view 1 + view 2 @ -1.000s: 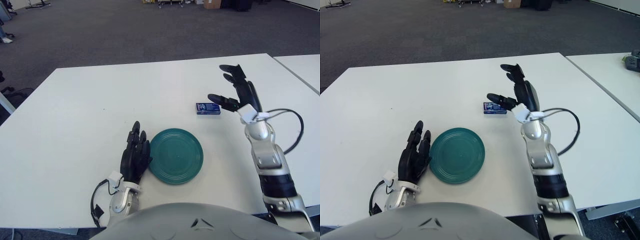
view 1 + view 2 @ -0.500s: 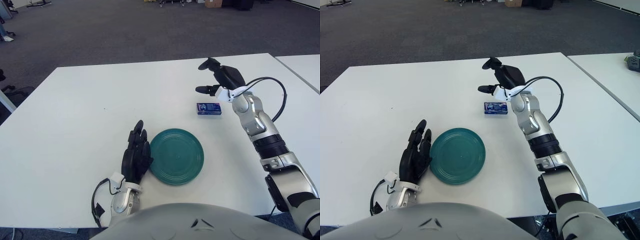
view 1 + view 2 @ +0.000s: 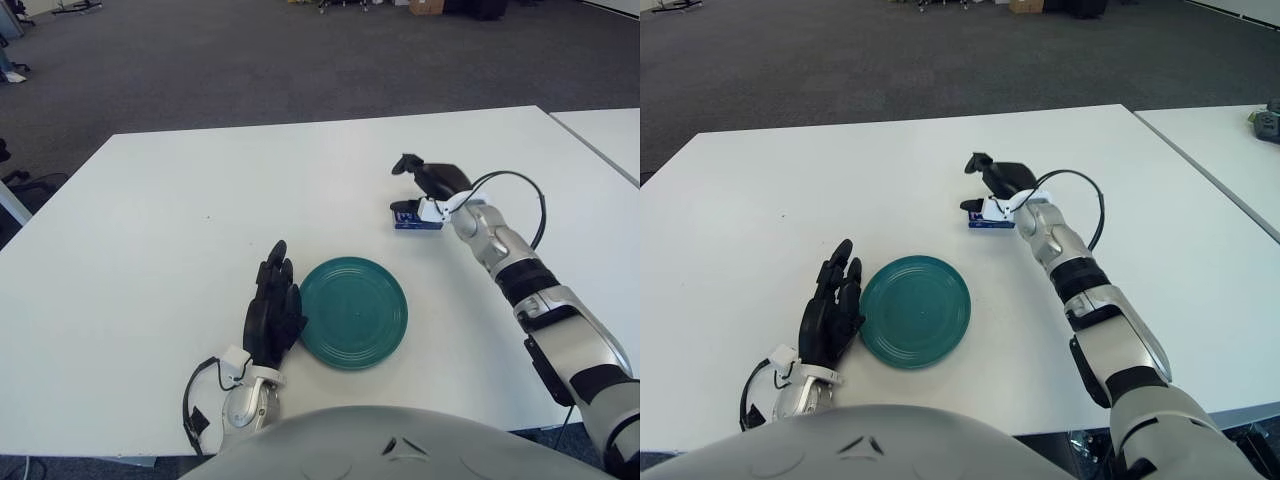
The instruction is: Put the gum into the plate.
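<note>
The right hand [image 3: 425, 185] reaches low over the blue gum pack [image 3: 414, 222], fingers spread above it and not closed around it. The pack lies flat on the white table [image 3: 150, 250] directly beneath the fingers. Nearer the robot sits the green plate [image 3: 353, 312], with the left hand [image 3: 272, 312] resting open-fingered just beside its left rim.

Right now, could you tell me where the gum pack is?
The gum pack lies on the white table, beyond and right of the green plate, right under the right hand.
</note>
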`<act>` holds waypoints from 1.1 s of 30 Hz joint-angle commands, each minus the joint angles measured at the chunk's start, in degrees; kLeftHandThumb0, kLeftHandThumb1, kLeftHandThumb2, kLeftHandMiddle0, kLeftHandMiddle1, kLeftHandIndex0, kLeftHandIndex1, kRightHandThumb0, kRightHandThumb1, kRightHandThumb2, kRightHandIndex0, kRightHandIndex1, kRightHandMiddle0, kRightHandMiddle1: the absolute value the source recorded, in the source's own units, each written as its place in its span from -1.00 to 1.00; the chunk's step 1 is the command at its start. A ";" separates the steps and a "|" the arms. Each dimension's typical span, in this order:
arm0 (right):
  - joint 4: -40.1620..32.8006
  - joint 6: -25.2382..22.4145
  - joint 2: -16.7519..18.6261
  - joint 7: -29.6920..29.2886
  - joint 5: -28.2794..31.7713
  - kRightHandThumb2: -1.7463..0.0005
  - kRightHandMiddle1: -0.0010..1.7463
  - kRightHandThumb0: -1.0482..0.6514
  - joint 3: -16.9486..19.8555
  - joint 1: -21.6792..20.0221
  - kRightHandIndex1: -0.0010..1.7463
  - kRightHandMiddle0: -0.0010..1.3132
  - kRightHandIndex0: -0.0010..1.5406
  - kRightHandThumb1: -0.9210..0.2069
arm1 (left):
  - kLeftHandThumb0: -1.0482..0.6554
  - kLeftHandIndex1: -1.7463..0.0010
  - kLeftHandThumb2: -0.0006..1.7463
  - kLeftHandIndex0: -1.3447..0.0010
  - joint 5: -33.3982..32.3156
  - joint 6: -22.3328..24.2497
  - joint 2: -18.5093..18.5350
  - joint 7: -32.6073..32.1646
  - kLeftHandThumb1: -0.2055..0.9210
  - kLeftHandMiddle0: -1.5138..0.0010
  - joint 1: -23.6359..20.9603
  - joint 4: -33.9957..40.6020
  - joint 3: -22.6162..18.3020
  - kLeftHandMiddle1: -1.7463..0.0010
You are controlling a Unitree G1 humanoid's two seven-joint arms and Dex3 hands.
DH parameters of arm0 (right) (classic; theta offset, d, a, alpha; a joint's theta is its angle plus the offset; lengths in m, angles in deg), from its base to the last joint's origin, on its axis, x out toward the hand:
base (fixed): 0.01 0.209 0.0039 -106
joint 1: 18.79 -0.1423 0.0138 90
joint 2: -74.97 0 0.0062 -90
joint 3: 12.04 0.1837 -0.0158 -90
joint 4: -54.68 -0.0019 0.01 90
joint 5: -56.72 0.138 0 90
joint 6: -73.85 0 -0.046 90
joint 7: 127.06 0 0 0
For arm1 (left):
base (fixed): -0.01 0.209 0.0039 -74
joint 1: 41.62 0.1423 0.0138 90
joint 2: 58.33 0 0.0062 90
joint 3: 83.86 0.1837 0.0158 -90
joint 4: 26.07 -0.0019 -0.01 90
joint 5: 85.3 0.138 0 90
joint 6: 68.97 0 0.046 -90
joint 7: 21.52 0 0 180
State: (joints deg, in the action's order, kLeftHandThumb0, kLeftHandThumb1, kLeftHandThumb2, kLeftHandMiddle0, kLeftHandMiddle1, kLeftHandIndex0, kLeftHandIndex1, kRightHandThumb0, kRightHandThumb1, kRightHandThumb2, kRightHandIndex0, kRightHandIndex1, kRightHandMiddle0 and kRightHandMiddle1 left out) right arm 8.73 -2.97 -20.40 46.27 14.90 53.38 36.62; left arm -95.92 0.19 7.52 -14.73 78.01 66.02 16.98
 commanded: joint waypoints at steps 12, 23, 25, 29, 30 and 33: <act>9.33 1.96 0.54 -2.09 -0.76 0.36 0.04 -0.65 -4.41 0.73 -0.96 -0.99 -0.38 -1.00 | -0.86 0.53 -0.33 1.00 -1.44 2.63 0.30 0.53 1.00 0.90 0.12 -1.42 -1.15 1.00; 18.78 1.96 2.61 -2.39 -0.54 0.30 -0.05 -0.67 -6.08 -2.19 -0.99 -1.00 -0.44 -1.00 | -0.88 0.62 -0.38 1.00 -3.25 2.67 0.43 2.01 1.00 0.93 -1.22 -3.22 -2.12 1.00; 19.78 2.14 2.71 -2.43 -0.50 0.28 -0.08 -0.68 -6.38 -2.11 -0.99 -1.00 -0.46 -1.00 | -0.88 0.62 -0.39 1.00 -3.83 2.38 0.32 2.44 1.00 0.93 -1.43 -3.58 -2.33 1.00; 21.82 1.83 3.09 -2.47 -0.48 0.24 -0.13 -0.69 -6.95 -1.73 -1.00 -1.00 -0.50 -1.00 | -0.89 0.61 -0.41 1.00 -4.96 2.08 0.27 3.23 1.00 0.93 -1.90 -4.28 -2.68 1.00; 22.45 1.66 3.22 -2.69 -0.56 0.23 -0.13 -0.69 -7.13 -1.64 -1.00 -1.00 -0.51 -1.00 | -0.89 0.61 -0.42 1.00 -4.85 1.84 0.43 3.39 1.00 0.93 -1.97 -4.46 -2.66 1.00; 24.18 1.28 3.65 -3.41 -0.90 0.22 -0.15 -0.68 -7.77 -1.73 -1.00 -1.00 -0.52 -1.00 | -0.89 0.65 -0.40 1.00 -4.37 1.35 0.85 3.63 1.00 0.96 -2.35 -5.03 -2.60 1.00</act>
State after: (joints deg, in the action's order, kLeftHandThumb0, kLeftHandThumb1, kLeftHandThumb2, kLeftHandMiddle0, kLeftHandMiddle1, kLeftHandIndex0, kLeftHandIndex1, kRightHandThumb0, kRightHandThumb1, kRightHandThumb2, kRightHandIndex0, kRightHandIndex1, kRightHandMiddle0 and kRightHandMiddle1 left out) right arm 29.14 -0.47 -17.83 41.39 14.54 46.89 32.25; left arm -100.47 -0.08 8.45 -11.13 76.09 63.83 15.11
